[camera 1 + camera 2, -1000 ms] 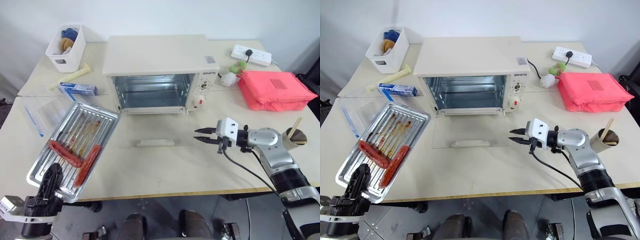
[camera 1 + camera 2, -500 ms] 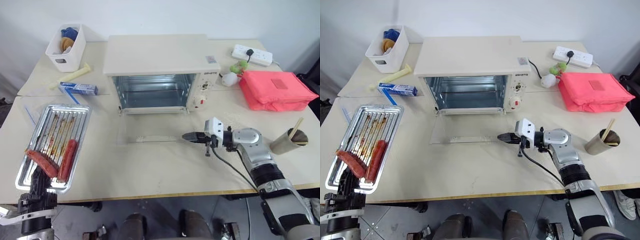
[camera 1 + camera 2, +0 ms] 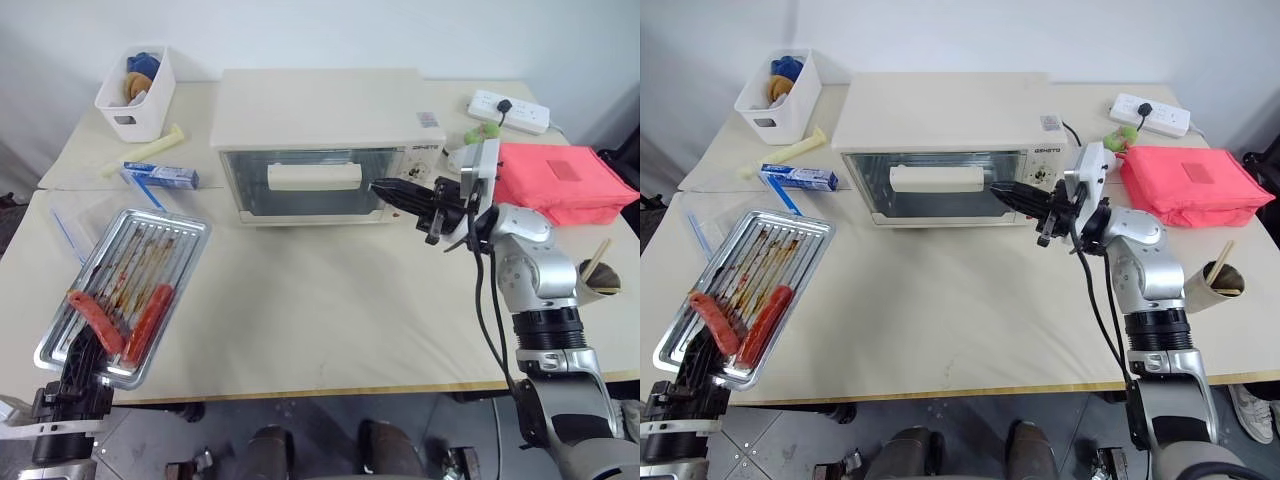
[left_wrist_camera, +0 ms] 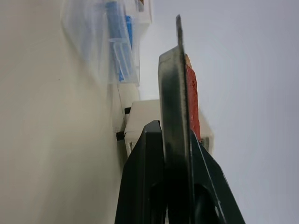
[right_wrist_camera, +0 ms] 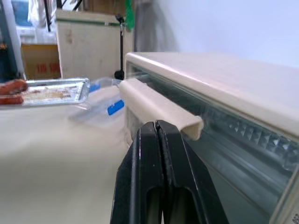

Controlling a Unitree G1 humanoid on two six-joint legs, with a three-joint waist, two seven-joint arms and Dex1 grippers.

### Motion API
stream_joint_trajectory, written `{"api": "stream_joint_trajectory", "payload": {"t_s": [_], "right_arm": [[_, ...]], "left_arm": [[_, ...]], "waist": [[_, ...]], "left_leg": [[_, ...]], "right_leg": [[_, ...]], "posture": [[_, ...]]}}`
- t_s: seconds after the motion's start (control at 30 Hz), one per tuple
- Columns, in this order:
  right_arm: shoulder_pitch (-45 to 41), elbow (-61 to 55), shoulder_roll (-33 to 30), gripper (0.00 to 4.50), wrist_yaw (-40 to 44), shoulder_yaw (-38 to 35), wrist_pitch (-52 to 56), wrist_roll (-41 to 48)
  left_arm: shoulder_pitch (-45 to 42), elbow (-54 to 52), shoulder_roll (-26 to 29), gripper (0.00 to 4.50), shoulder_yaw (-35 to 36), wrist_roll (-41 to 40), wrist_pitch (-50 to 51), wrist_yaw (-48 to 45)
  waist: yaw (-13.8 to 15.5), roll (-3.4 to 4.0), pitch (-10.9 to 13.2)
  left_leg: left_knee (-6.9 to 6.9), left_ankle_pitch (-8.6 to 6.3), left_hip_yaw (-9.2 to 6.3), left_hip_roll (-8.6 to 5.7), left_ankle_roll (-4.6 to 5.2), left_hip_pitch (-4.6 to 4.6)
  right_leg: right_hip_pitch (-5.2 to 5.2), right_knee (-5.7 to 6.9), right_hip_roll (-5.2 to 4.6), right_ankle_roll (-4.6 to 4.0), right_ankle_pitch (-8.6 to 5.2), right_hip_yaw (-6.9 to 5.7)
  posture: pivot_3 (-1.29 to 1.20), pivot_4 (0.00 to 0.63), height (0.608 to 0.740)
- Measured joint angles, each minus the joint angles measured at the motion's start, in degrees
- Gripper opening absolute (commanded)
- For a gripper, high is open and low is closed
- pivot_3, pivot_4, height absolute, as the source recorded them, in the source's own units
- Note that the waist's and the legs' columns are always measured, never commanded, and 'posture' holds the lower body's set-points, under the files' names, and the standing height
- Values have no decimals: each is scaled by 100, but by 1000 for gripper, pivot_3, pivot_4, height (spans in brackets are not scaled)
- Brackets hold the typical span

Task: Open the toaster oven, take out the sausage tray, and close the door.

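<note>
At the toaster oven (image 3: 318, 140), the door (image 3: 303, 184) is shut by the closed right gripper (image 3: 382, 186); the sausage tray (image 3: 125, 290), clamped by the left gripper (image 3: 82, 352), needs setting down.

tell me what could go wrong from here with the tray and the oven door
1. The left gripper pinches only the near edge of the shallow shiny metal sausage tray, which is held over the table top; it may tilt and let the two red sausages roll off.
2. The shut right gripper sits at the right end of the glass door of the cream-white toaster oven; the door looks closed, yet may not be fully latched and could drop open.
</note>
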Motion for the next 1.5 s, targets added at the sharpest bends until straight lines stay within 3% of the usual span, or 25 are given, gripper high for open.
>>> {"api": "stream_joint_trajectory", "payload": {"t_s": [0.07,0.2,0.37,0.53,0.57,0.8,1.0,1.27,1.37,1.5], "right_arm": [[163,-204,-255,50,94,-12,191,40],[809,-606,-857,837,158,-322,668,113],[1671,-1228,-1233,2611,250,-655,657,117],[3721,-2649,-1304,4300,21,-1219,423,-2],[3950,-2814,-1327,4460,10,-1270,378,-59],[4780,-3329,-1405,4460,-180,-2002,44,-179],[5428,-3741,-1402,4460,-359,-2286,40,-175],[6006,-3890,-1388,4460,-428,-2497,26,-160],[6010,-3930,-1388,4500,-466,-2492,25,-160],[5986,-4004,-1388,4500,-497,-2453,25,-161]], "left_arm": [[-82,124,291,0,-37,-2,225,-73],[-165,624,1077,0,-252,2,950,-279],[-484,1171,1713,0,-608,3,1603,-414],[-1957,2491,2558,0,-1510,7,2194,-182],[-2116,2657,2703,0,-1677,7,2320,-152],[-3619,3803,3065,0,-3177,163,2891,-73],[-4698,4230,2993,0,-4027,1581,3112,-610],[-5503,4427,2361,0,-4356,3321,2941,-1536],[-5720,4479,2016,813,-4405,3737,2909,-1557],[-5729,4429,1965,1920,-4441,4176,2905,-1634]], "waist": [[0,1,0],[-17,4,2],[-39,14,7],[174,25,6],[142,26,6],[76,32,3],[143,32,3],[209,36,1],[264,35,1],[253,35,2]], "left_leg": [[0,-3,0,-6,5,0],[-3,-12,10,-10,19,-2],[-5,-16,25,-1,15,7],[-1,-6,27,-12,2,1],[-5,-4,21,-11,6,6],[-4,4,33,-23,18,16],[-5,10,52,-29,17,6],[-3,17,70,-33,22,9],[-1,19,72,-35,25,7],[-8,17,72,-33,22,5]], "right_leg": [[2,2,-1,0,0,0],[5,4,-2,0,0,3],[1,11,4,2,1,7],[4,18,8,1,0,-5],[6,24,6,8,4,9],[0,27,6,36,23,40],[5,18,7,36,23,29],[10,19,2,41,26,29],[12,12,0,56,35,32],[7,10,2,57,35,30]], "posture": [[0,150,740],[0,150,740],[0,150,740],[0,150,740],[0,150,740],[0,150,740],[0,150,740],[0,150,740],[0,150,740],[0,150,740]]}}
